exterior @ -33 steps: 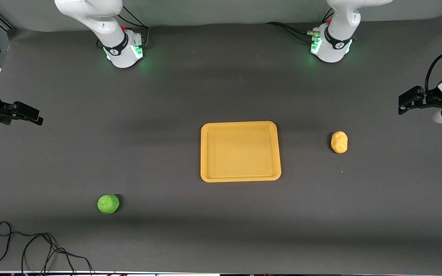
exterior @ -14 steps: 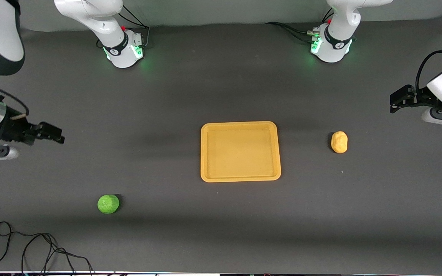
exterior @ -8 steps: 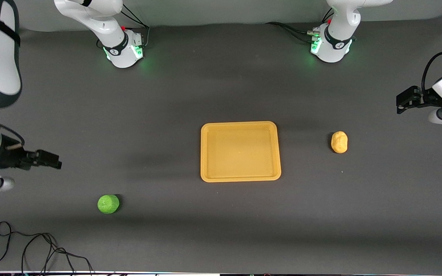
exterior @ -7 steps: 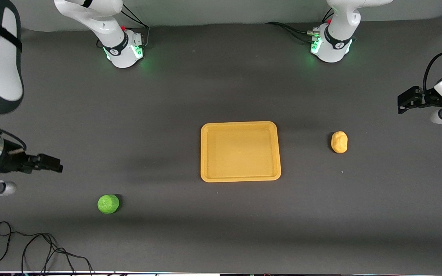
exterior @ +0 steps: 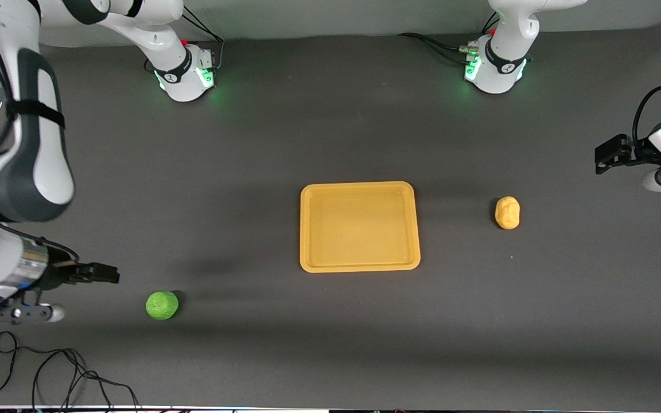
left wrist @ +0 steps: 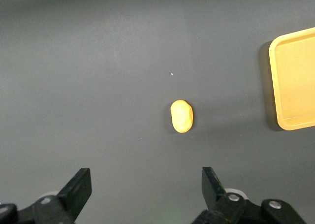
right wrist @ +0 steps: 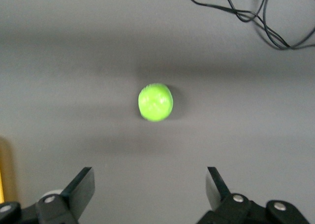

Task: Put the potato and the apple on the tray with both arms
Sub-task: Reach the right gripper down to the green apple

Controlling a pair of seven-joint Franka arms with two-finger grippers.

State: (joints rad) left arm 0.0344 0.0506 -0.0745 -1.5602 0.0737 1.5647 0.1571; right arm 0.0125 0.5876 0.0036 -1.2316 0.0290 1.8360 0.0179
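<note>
Both pincers hang released, staged for separate pickups: right pincer (exterior: 107, 273) near the apple (exterior: 162, 305), left pincer (exterior: 609, 158) up near the potato (exterior: 507, 212). Between both, mid-bench, sits the tray (exterior: 359, 265).

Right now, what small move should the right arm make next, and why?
Probably carry the right pincer over the apple and lower it. Its jaws stand open, the apple lies untouched on the table beside it, and the tray holds nothing.

tray (exterior: 359, 265) mid-table; potato (exterior: 507, 212) beside it toward left arm's end; apple (exterior: 162, 304) nearer camera, right arm's end.
</note>
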